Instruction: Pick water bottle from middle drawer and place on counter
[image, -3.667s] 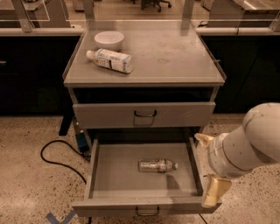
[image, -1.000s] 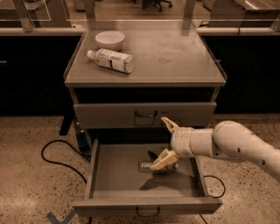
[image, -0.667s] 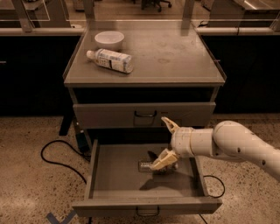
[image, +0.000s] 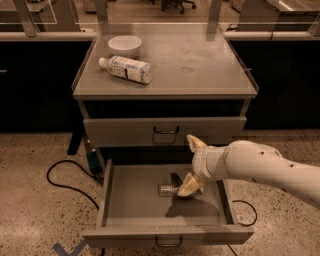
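The water bottle (image: 168, 189) lies on its side in the open middle drawer (image: 107, 192), cap end to the right, its right end hidden behind my lower finger. My gripper (image: 186, 165) reaches in from the right over the drawer. Its fingers are spread wide: one fingertip (image: 192, 140) points up near the drawer above, the other (image: 186, 189) rests down at the bottle's right end. The bottle is not between them. The counter (image: 200, 65) is the cabinet top above.
A larger white-labelled bottle (image: 126, 68) lies on the counter's left side, with a white bowl (image: 125, 45) behind it. The upper drawer (image: 165, 131) is closed. A black cable (image: 62, 175) loops on the floor at left. Dark-fronted benches stand behind.
My arm has swung from the right of the drawer in over it, down to the bottle. Over the last second it has hardly moved, and the bottle lies where it was.
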